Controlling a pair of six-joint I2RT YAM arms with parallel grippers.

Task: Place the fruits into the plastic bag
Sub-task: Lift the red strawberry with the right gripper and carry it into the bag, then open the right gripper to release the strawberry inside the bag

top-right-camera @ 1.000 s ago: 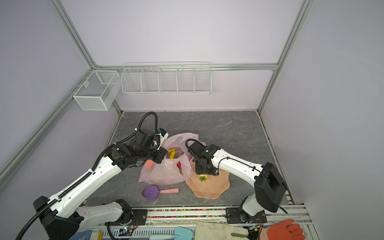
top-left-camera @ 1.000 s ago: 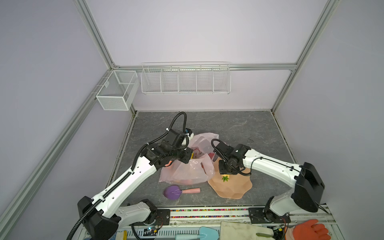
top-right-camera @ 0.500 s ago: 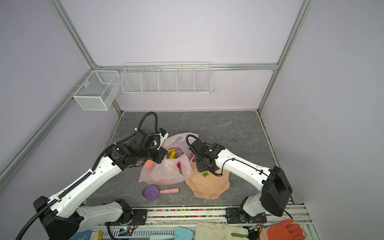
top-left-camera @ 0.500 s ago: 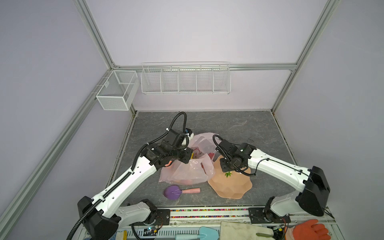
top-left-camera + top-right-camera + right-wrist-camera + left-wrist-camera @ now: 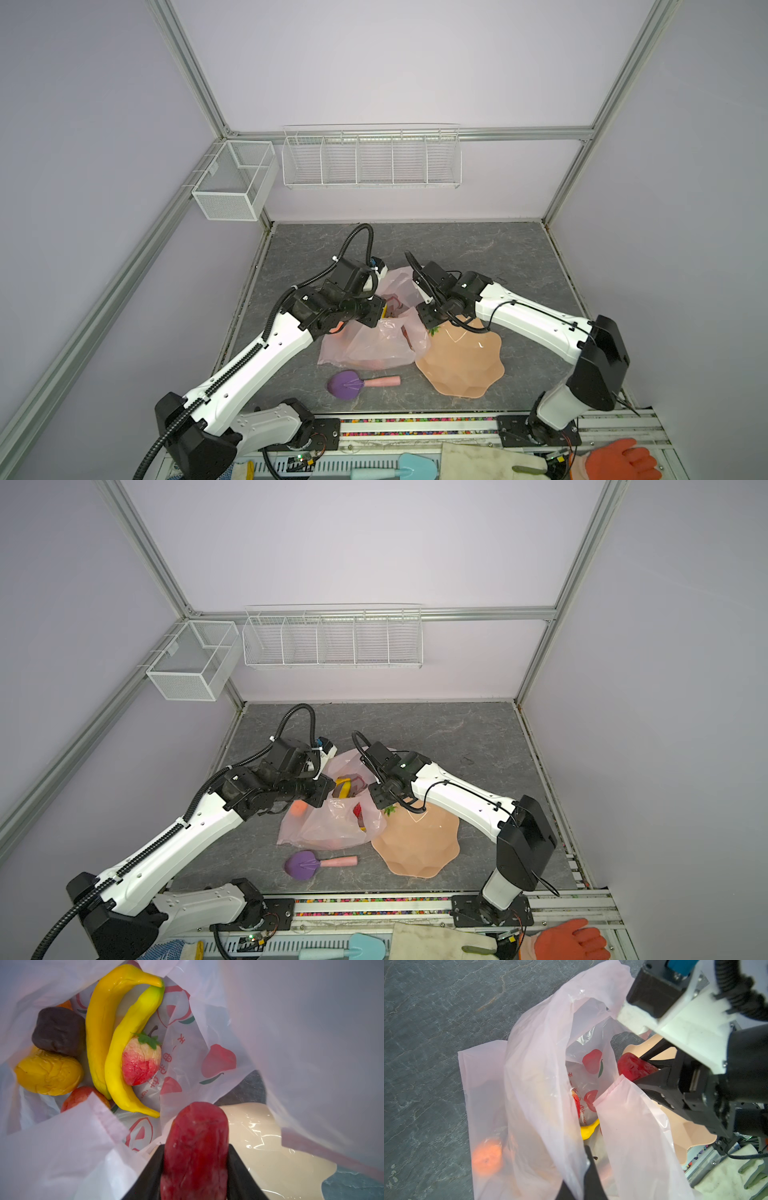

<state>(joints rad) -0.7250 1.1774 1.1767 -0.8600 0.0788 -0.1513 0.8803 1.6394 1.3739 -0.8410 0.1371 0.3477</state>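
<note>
Grey marbled table [image 5: 478, 253], lilac walls [image 5: 415, 62]; a wire rack [image 5: 371, 162] and mesh box [image 5: 230, 187] hung by the rear left corner. The plastic bag [image 5: 370, 349] lay mid-table toward the front edge, peach bowl [image 5: 465, 365] touching it, purple scoop [image 5: 345, 384] nearer the front. The left gripper [image 5: 580, 1176] pinched the bag's rim. The right gripper [image 5: 195, 1157] clamped a strawberry [image 5: 196, 1126] at the mouth; bananas [image 5: 104, 1032] lay inside, the bag's film folded partly across

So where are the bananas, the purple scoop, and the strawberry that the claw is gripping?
bananas [image 5: 97, 1039]: right wrist view, middle of the longer banana.
purple scoop [image 5: 344, 384]: a top view, centre of its bowl.
gripped strawberry [image 5: 195, 1142]: right wrist view, its red body.
</note>
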